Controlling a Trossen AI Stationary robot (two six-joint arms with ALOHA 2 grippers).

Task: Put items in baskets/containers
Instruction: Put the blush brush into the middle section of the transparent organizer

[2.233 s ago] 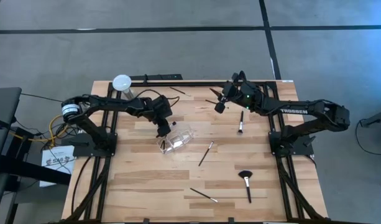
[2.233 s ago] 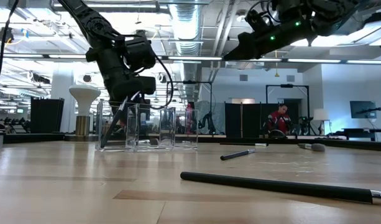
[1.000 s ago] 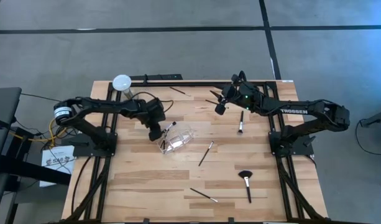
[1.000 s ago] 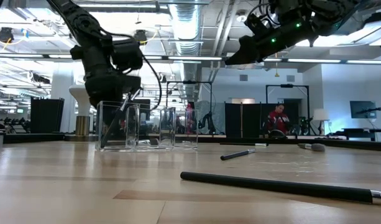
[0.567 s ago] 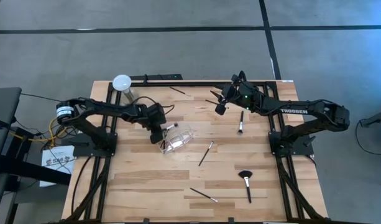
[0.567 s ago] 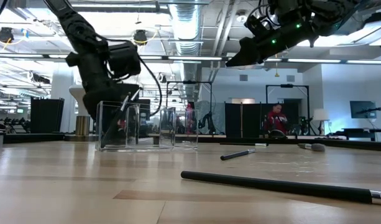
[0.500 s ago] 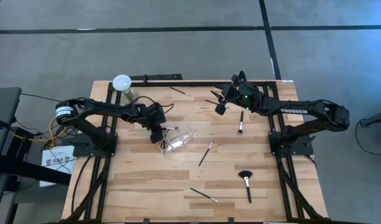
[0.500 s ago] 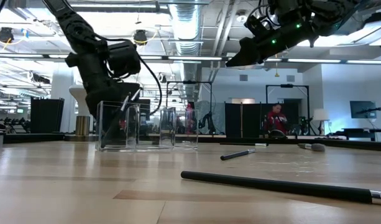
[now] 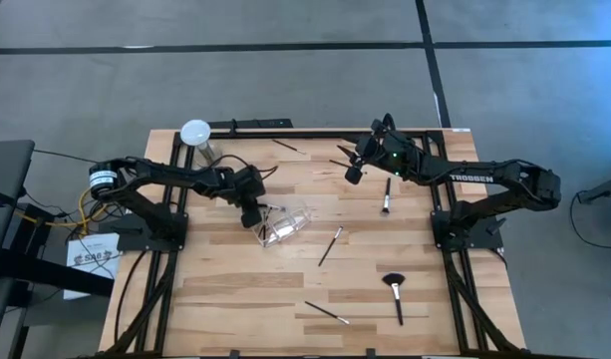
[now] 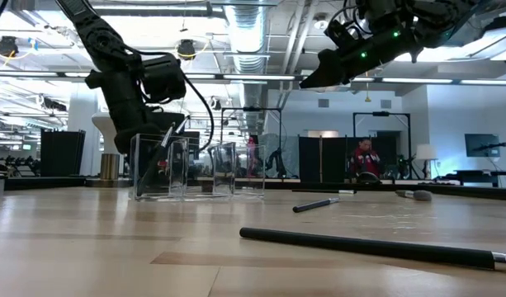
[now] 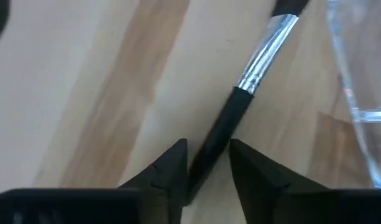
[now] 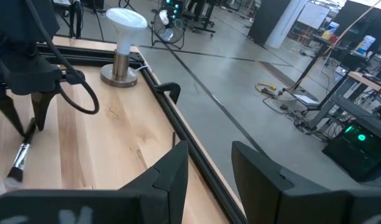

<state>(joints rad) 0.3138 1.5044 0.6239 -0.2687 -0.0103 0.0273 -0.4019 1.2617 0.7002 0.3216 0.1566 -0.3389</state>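
Observation:
My left gripper [image 9: 252,217] stands left of the clear container [image 9: 286,225], fingers pointing steeply down and closing on a thin makeup brush [image 11: 255,71] with a black handle and silver ferrule. The brush's head end points toward the container. My right gripper [image 9: 353,171] hangs open and empty above the far middle of the table, fingers [image 12: 178,168] spread. Loose brushes lie flat on the wood: one [image 9: 387,196] near the right arm, one [image 9: 330,245] mid-table, one [image 9: 327,313] near the front, and a fan-headed one [image 9: 395,292]. My left gripper has the brush's black handle [image 11: 210,148] between its two parted fingers, back from the silver ferrule. The fingers [image 12: 36,115] come from above, slanting down, and lie across the handle. The brush reaches low over the table toward the container; whether its head touches the wood I cannot tell.
A white-domed stand [image 9: 196,134] stands at the far left corner, behind the left arm. Two more thin brushes [image 9: 285,146] [image 9: 340,163] lie near the far edge. The near left of the table [image 9: 215,299] is bare wood. A person shows in the room behind [image 10: 364,158].
My left gripper has sunk a little and tipped more steeply beside the container. The brush's head end has swung from pointing far-right to pointing toward the table's right edge.

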